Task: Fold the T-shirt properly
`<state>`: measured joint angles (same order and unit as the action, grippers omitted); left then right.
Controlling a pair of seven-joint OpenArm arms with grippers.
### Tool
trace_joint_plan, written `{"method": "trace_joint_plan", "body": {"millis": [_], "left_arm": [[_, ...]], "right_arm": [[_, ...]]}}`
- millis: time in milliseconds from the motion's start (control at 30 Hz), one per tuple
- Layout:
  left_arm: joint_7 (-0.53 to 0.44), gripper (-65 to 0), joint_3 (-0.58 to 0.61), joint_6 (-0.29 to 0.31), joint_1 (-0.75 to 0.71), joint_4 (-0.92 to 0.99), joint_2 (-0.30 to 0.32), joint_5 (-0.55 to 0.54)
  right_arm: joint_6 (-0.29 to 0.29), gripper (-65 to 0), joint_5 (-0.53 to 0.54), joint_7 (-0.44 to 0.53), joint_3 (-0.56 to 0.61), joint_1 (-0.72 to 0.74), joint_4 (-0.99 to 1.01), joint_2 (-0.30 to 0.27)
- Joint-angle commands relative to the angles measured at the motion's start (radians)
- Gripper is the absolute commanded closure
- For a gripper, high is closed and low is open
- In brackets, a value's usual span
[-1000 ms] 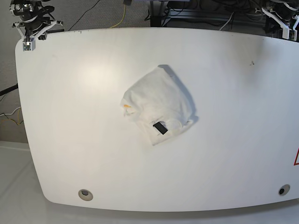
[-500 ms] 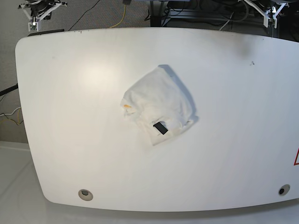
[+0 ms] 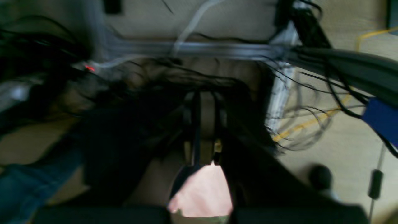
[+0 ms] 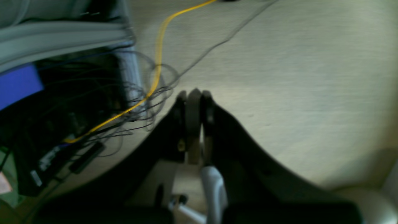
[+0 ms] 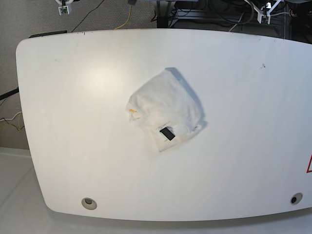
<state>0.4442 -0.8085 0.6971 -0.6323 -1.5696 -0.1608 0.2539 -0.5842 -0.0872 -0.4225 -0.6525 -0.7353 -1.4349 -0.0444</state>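
- The T-shirt (image 5: pixel 165 111) lies folded in a small bundle at the middle of the table (image 5: pixel 243 97).
- Left gripper (image 3: pixel 203 124) and right gripper (image 4: pixel 194 124): jaws narrow, holding nothing.

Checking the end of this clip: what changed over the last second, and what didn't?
Both arms drew back past the table's far edge. The right gripper and left gripper now barely show at the base view's top edge, nothing between their shut jaws. The T-shirt stayed put, a folded bundle mid-table, black neck label showing.
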Motion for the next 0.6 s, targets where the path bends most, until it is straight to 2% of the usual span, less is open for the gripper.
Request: {"method": "trace_joint_plan", "body": {"millis": [0,233,400,567], "left_arm": [[-0.049,-1.6,-0.005,0.001,0.016,0.053,0.004,0.035],[-0.152,-1.6,-0.007,0.001,0.059,0.208,0.004,0.132],[-0.173,-1.6,-0.015,0.001,0.098,0.328,0.004,0.200],[-0.242,-1.6,-0.032,0.001,0.150,0.455,0.004,0.273]], "right_arm": [[-0.041,0.0,-0.039,0.038,-0.036,0.021,0.069,0.010],[-0.096,0.0,-0.136,0.127,-0.108,0.101,0.270,0.025],[-0.102,0.0,-0.187,0.195,-0.155,0.151,0.403,0.022],[-0.102,0.0,-0.240,0.276,-0.181,0.202,0.549,0.001]]}}
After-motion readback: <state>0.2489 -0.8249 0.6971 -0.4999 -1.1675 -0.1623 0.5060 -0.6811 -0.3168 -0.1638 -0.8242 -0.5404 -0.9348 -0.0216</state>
